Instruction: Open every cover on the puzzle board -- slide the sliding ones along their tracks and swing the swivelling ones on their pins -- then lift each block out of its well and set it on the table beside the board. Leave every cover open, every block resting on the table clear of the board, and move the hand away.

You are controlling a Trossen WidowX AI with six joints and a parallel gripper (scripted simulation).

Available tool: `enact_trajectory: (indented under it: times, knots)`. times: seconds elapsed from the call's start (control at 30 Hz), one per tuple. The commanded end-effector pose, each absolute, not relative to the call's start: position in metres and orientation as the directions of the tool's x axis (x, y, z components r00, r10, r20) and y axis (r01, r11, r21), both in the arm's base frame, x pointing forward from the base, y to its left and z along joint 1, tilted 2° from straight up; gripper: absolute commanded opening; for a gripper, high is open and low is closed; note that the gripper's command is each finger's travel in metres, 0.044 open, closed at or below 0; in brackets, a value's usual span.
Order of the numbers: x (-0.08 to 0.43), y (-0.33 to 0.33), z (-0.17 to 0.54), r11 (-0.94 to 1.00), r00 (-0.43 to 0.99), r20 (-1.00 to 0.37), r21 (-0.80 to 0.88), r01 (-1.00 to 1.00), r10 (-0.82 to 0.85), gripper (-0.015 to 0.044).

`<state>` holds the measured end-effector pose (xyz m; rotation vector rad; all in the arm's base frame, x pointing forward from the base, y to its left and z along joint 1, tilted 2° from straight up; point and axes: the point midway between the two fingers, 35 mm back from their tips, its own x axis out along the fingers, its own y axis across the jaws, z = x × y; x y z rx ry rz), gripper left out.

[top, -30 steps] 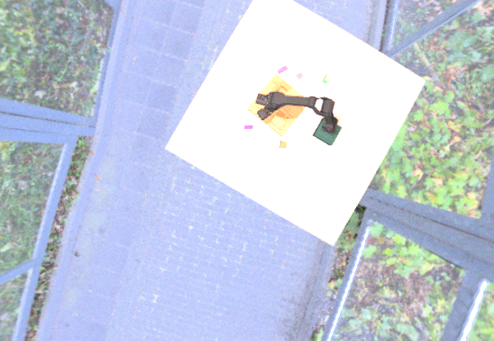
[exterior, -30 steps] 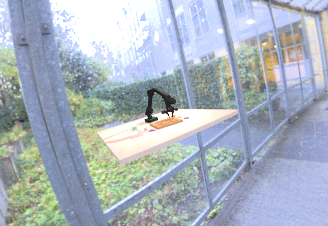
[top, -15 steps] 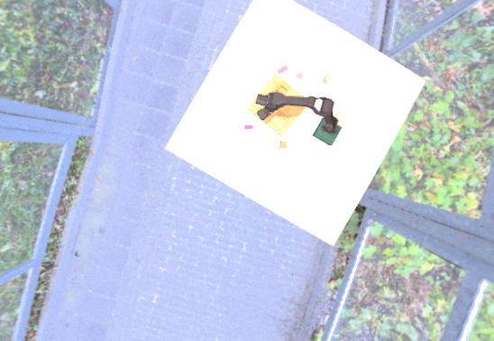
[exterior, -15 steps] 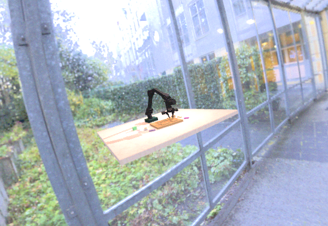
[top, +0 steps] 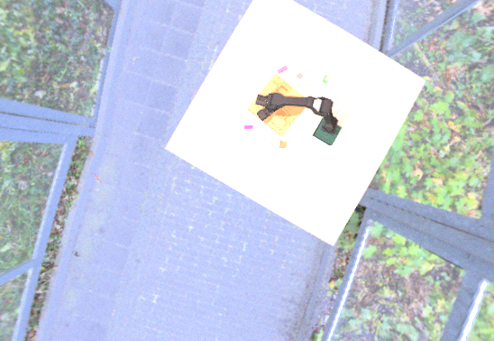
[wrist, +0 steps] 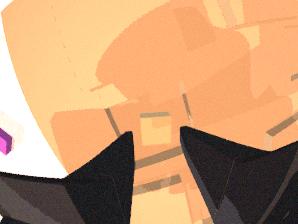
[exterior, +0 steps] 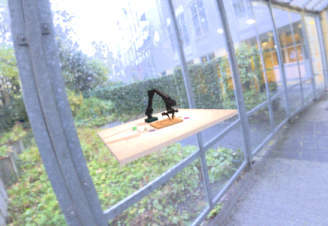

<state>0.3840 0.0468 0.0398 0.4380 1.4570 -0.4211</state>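
Over the board (top: 288, 124) (exterior: 158, 126) (wrist: 35, 45), gripper (top: 266, 107) (exterior: 171, 119) (wrist: 156, 135) points down, jaws parted around nothing, probably to straddle a small square piece (wrist: 156, 131).

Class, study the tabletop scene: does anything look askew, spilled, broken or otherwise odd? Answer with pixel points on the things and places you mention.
Nothing stands out as damaged or spilled. The puzzle board (top: 289, 125) (exterior: 161, 126) lies flat, and small coloured pieces, such as the green one (top: 325, 78) (exterior: 134, 128), sit beside it, scattered but plausibly set out.
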Motion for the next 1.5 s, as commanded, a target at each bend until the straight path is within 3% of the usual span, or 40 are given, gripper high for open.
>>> enact_trajectory:
  times: [0.0, 0.7, 1.03, 1.47]
  knots:
    - [0.383, 0.046, 0.036, 0.850, 0.063, -0.998, 0.021, 0.526, -0.014, 0.0144]
    - [0.384, 0.046, 0.025, 0.850, 0.063, -0.998, 0.021, 0.526, -0.014, 0.0144]
    - [0.385, 0.047, 0.029, 0.850, 0.070, -0.997, 0.030, 0.525, -0.009, 0.0080]
    - [0.385, 0.047, 0.040, 0.850, 0.068, -0.998, 0.028, 0.525, -0.010, 0.0080]
